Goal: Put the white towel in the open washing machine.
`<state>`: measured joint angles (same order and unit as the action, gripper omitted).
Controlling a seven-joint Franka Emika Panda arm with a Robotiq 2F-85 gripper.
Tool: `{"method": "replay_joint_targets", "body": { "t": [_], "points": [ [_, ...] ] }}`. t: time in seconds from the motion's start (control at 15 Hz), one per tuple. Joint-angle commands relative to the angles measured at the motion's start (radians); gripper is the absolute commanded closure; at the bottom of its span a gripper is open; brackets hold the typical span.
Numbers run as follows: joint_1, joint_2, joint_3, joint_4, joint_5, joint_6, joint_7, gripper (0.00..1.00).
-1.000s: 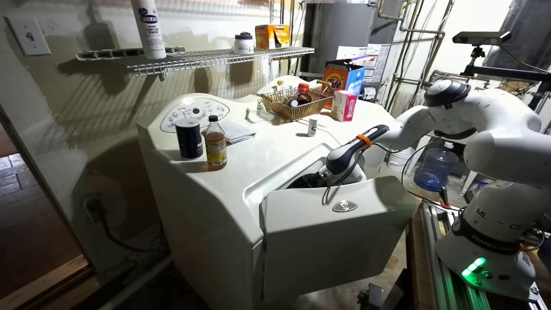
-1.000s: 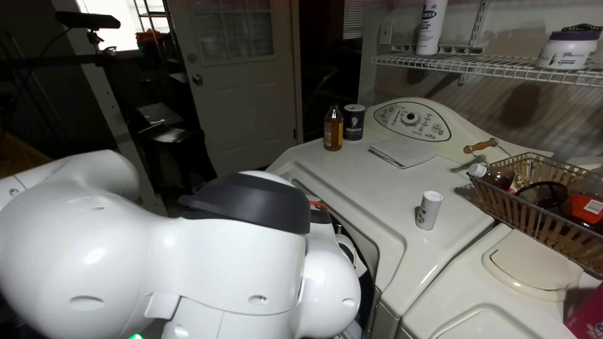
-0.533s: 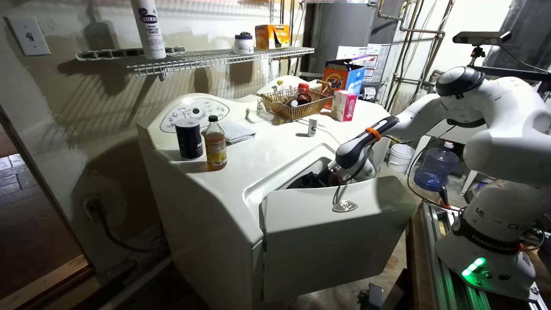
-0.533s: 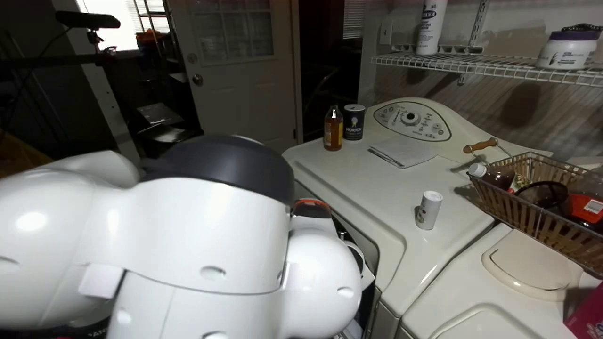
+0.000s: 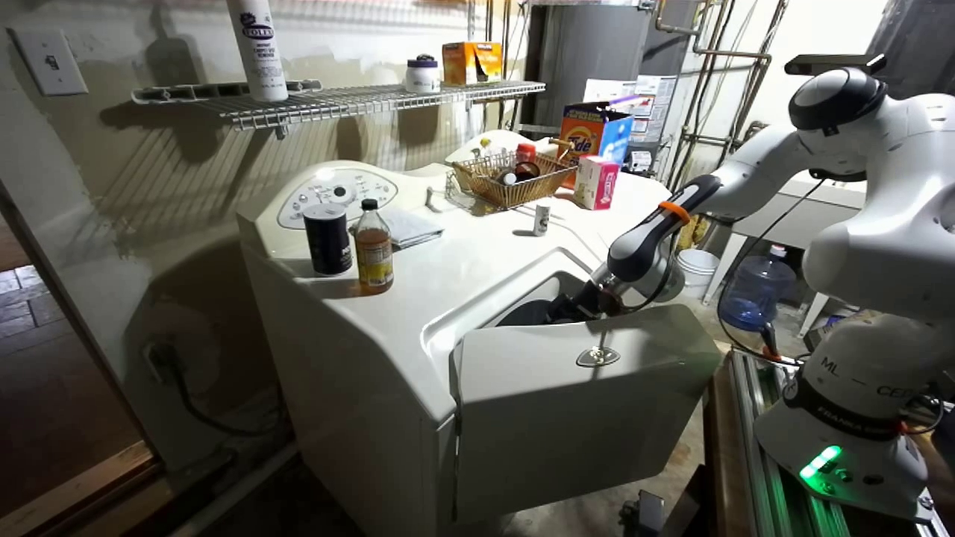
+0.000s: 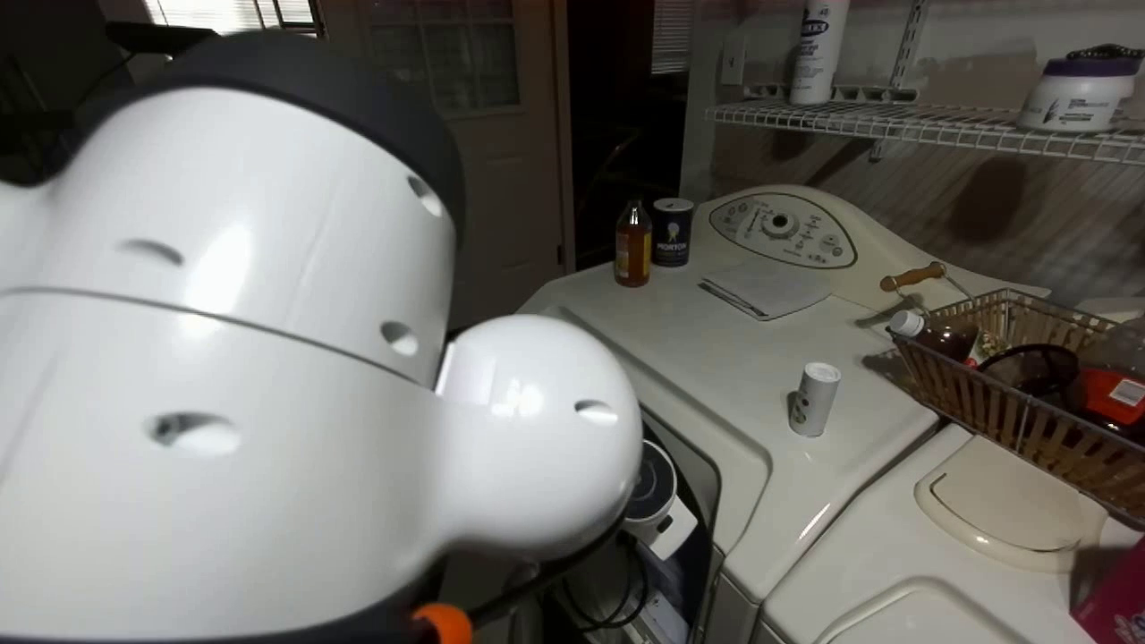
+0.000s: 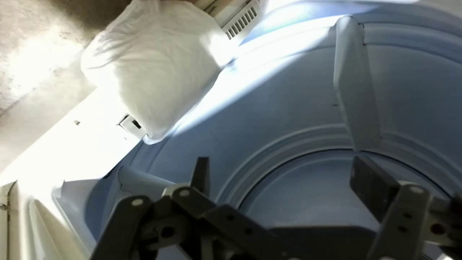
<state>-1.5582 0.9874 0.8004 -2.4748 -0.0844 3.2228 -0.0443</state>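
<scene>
The white towel lies bunched over the lip of the machine's opening in the wrist view, partly hanging into the drum. It is hidden in both exterior views. The open machine has its front door swung down or outward; its blue-grey drum fills much of the wrist view. My gripper is open with nothing between its fingers, in front of the drum and to the lower right of the towel, apart from it. In an exterior view my gripper is at the opening, behind the door's top edge.
A bottle, a dark canister, a folded cloth or paper and a small white cylinder stand on the machine top. A wire basket and boxes are farther along. A wire shelf runs above.
The arm has lifted and drawn back toward its base. More of my gripper now shows above the door edge. The objects on the machine top have not moved.
</scene>
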Motion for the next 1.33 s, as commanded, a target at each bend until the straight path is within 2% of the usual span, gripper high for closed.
{"method": "replay_joint_targets", "body": {
  "t": [0.0, 0.07, 0.2, 0.4, 0.53, 0.6, 0.87, 1.07, 1.27],
  "points": [
    [-0.045, -0.149, 0.03, -0.108, -0.005, -0.051, 0.004, 0.0],
    [-0.054, -0.183, 0.042, -0.127, -0.006, -0.079, 0.001, 0.0],
    [-0.06, -0.246, 0.072, -0.16, -0.005, -0.059, -0.002, 0.0],
    [-0.043, -0.359, 0.103, -0.193, 0.006, -0.061, 0.0, 0.0],
    [-0.012, -0.455, 0.115, -0.217, 0.02, -0.051, 0.018, 0.0],
    [0.03, -0.498, 0.098, -0.219, 0.026, -0.042, 0.027, 0.0],
    [0.097, -0.686, 0.122, -0.245, 0.042, -0.108, 0.065, 0.0],
    [0.071, -0.829, 0.233, -0.247, -0.003, -0.171, 0.14, 0.0],
    [0.01, -0.956, 0.413, -0.189, 0.055, -0.354, 0.13, 0.0]
  ]
}}
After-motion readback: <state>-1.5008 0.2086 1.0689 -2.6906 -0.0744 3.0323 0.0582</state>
